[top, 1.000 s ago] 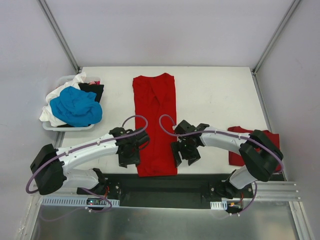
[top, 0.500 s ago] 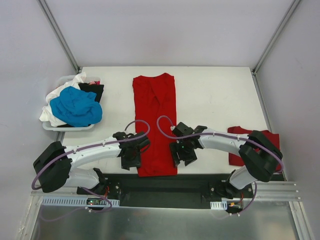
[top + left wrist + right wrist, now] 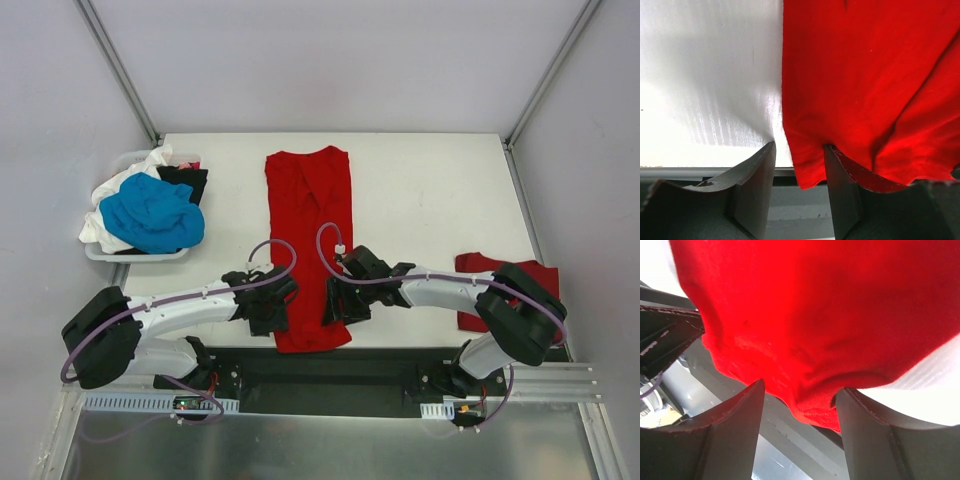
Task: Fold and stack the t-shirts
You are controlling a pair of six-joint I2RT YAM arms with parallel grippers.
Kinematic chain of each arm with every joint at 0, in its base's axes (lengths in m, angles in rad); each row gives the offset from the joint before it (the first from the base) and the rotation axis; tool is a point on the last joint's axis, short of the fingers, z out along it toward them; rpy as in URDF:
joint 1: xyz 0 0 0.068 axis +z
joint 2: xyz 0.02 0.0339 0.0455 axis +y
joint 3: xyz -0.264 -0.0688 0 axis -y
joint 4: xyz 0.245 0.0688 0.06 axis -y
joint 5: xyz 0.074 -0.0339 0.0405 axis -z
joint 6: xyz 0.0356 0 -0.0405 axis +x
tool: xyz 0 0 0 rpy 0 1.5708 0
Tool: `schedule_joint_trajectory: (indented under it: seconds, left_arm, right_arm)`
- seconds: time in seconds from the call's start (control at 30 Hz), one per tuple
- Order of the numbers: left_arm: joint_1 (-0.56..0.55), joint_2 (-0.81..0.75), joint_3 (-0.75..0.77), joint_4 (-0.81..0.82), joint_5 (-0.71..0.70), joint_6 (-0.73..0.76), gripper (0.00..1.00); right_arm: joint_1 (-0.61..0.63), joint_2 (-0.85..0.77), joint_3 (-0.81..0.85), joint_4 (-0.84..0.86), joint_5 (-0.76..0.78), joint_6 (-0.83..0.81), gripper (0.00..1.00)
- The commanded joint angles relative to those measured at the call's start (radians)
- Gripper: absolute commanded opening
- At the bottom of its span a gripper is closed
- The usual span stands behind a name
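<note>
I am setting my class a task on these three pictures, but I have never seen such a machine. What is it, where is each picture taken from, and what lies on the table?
These are two robot arms bolted at the near edge of a table, each ending in a two-finger gripper. The wide picture looks down from above and behind them. The other two come from cameras on the wrists, so each shows its own fingers.

On the white table lies a long red t-shirt. The left gripper and right gripper are open at its near hem, with cloth between the fingers but not clamped. A folded red t-shirt lies at the right, partly hidden by the right arm. At the left, a basket holds a heap of shirts, blue, white and black.
</note>
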Motion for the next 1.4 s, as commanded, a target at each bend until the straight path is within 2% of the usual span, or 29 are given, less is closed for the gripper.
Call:
schedule_joint_trajectory:
  seconds: [0.0, 0.17, 0.23, 0.27, 0.33, 0.37, 0.57, 0.7, 0.93, 1.13, 1.3, 1.37]
  left_arm:
    - [0.004, -0.019, -0.042, 0.051, -0.001, -0.060, 0.43]
    - [0.002, -0.051, -0.053, 0.060, 0.011, -0.091, 0.40]
    - [0.002, -0.068, -0.045, 0.057, 0.006, -0.097, 0.33]
    - [0.002, -0.068, -0.041, 0.059, 0.006, -0.095, 0.18]
    - [0.002, -0.058, -0.019, 0.057, 0.012, -0.089, 0.03]
    - [0.002, -0.050, -0.015, 0.057, 0.015, -0.088, 0.00]
    - [0.002, -0.039, 0.016, 0.040, 0.023, -0.069, 0.00]
    - [0.002, -0.084, 0.094, -0.094, -0.017, -0.063, 0.00]
    - [0.002, -0.070, 0.231, -0.225, -0.057, -0.031, 0.00]
    - [0.007, -0.013, 0.304, -0.262, -0.069, 0.018, 0.00]
    - [0.051, 0.013, 0.315, -0.262, -0.046, 0.058, 0.00]
    - [0.102, 0.014, 0.311, -0.262, -0.038, 0.082, 0.00]
  right_arm:
    - [0.005, -0.006, -0.052, 0.051, 0.049, 0.020, 0.62]
    - [0.007, -0.069, -0.085, -0.010, 0.074, 0.015, 0.60]
    - [0.007, -0.116, -0.086, -0.061, 0.086, 0.003, 0.51]
    - [0.007, -0.133, -0.085, -0.078, 0.086, -0.011, 0.32]
    - [0.004, -0.171, -0.074, -0.130, 0.107, -0.020, 0.11]
    - [0.007, -0.182, -0.071, -0.142, 0.117, -0.025, 0.01]
    - [0.005, -0.194, -0.052, -0.175, 0.140, -0.037, 0.01]
    - [0.007, -0.222, -0.043, -0.196, 0.146, -0.042, 0.01]
    - [0.008, -0.175, 0.049, -0.259, 0.135, -0.089, 0.01]
    - [0.002, -0.115, 0.175, -0.326, 0.138, -0.128, 0.01]
    - [-0.048, -0.055, 0.279, -0.359, 0.109, -0.158, 0.01]
    - [-0.082, -0.031, 0.297, -0.362, 0.098, -0.164, 0.01]
